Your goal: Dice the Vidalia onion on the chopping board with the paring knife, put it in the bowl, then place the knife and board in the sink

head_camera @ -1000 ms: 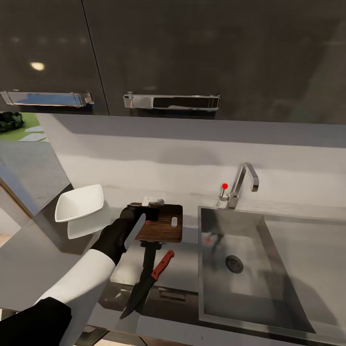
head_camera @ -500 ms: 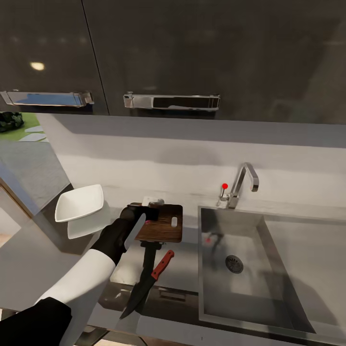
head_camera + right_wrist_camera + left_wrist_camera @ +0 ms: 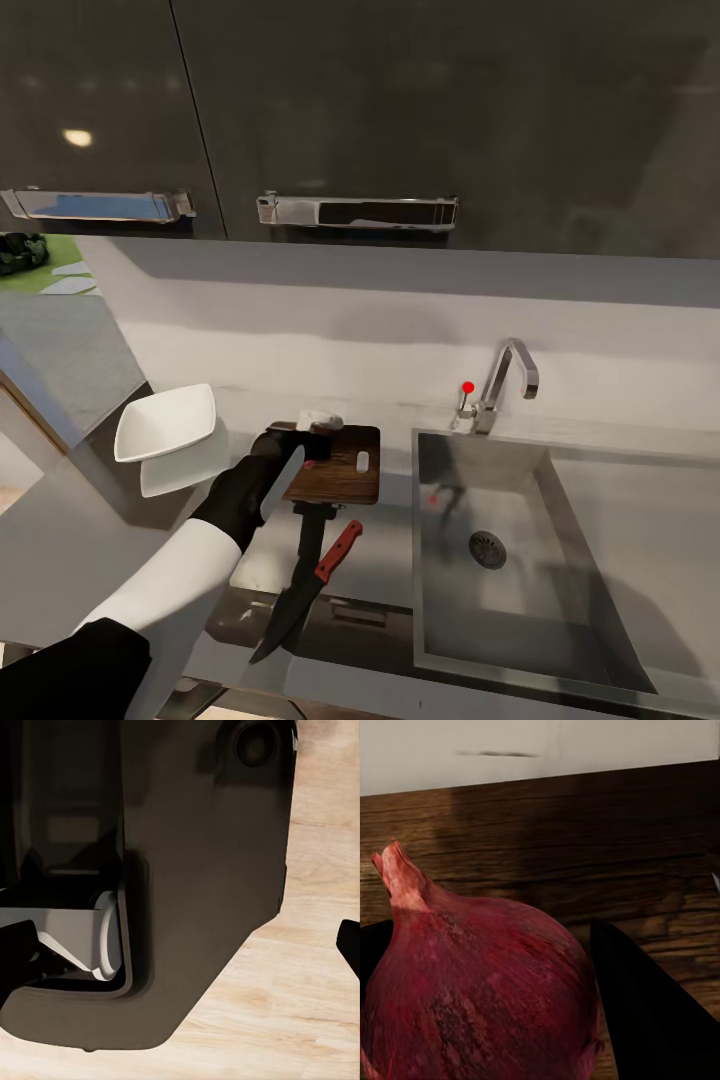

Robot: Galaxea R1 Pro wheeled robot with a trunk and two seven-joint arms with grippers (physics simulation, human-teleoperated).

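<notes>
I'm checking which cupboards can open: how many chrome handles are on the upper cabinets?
2. The left handle sits above the bowl; the right handle sits above the chopping board. Others may lie outside the picture.

We log: red-skinned onion (image 3: 480, 982) between left gripper (image 3: 312, 443) fingers, over dark chopping board (image 3: 345, 478); red-handled paring knife (image 3: 305, 591) nearer robot, on countertop (image 3: 60, 540).

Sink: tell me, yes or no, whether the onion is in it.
No. The sink basin holds nothing but its drain, and the onion sits between the left gripper's fingers over the board.
</notes>
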